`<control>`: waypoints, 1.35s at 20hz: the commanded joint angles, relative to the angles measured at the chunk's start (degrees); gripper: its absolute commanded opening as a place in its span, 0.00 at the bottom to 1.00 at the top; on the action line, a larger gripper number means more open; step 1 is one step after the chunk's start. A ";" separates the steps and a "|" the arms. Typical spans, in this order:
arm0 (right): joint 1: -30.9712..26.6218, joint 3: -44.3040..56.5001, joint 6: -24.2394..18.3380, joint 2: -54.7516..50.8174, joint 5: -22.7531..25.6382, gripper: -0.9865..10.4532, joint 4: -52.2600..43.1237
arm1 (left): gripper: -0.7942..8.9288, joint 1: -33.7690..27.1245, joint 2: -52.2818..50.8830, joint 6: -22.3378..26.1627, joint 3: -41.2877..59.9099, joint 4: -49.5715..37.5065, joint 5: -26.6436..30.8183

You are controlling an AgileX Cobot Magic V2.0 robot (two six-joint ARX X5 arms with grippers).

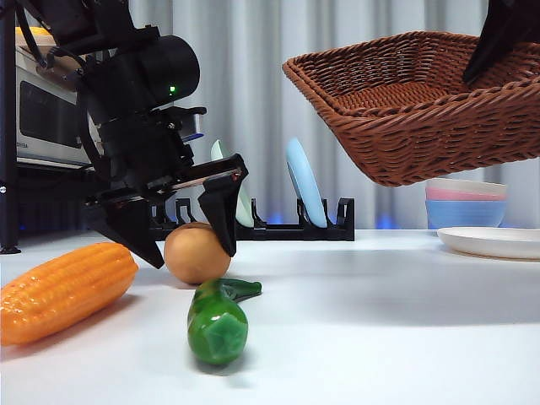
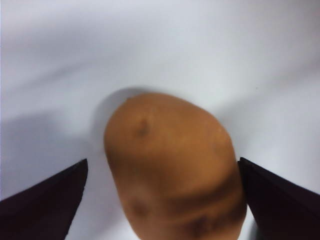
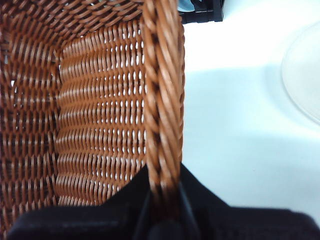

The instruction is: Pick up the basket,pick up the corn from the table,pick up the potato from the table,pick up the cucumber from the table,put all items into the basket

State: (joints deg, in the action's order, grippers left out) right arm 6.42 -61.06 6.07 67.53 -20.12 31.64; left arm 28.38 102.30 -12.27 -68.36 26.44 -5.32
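My left gripper [image 1: 181,240] is open and low over the table, with one jaw on each side of the tan potato [image 1: 196,252]. In the left wrist view the potato [image 2: 172,167] fills the space between the jaws, which do not touch it. The orange corn [image 1: 63,291] lies to the left on the white table [image 1: 380,329]. The green cucumber [image 1: 218,321] lies in front of the potato. My right gripper [image 3: 162,200] is shut on the braided rim of the wicker basket [image 3: 100,125] and holds the basket [image 1: 422,110] tilted in the air at the upper right.
A black rack with plates [image 1: 304,190] stands behind. Stacked bowls [image 1: 466,202] and a white plate [image 1: 494,242] sit at the back right, under the basket. A grey appliance [image 1: 46,110] stands at the far left.
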 commanded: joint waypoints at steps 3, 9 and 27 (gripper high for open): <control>-0.04 -0.04 0.96 -0.31 -0.35 0.08 -1.09 | 0.05 0.61 0.11 3.48 -0.02 -1.64 -1.01; -0.02 -0.04 0.98 0.48 -0.35 0.08 -1.84 | 0.07 1.16 -5.44 6.54 -2.05 5.75 -0.81; 8.33 -0.04 7.26 8.02 -0.98 0.08 -4.11 | 0.08 24.26 -18.49 -0.52 -2.56 -6.64 5.46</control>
State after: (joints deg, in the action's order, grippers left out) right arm 14.68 -61.06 11.73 75.68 -20.60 28.62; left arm 52.56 83.40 -13.13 -71.59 19.92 -0.23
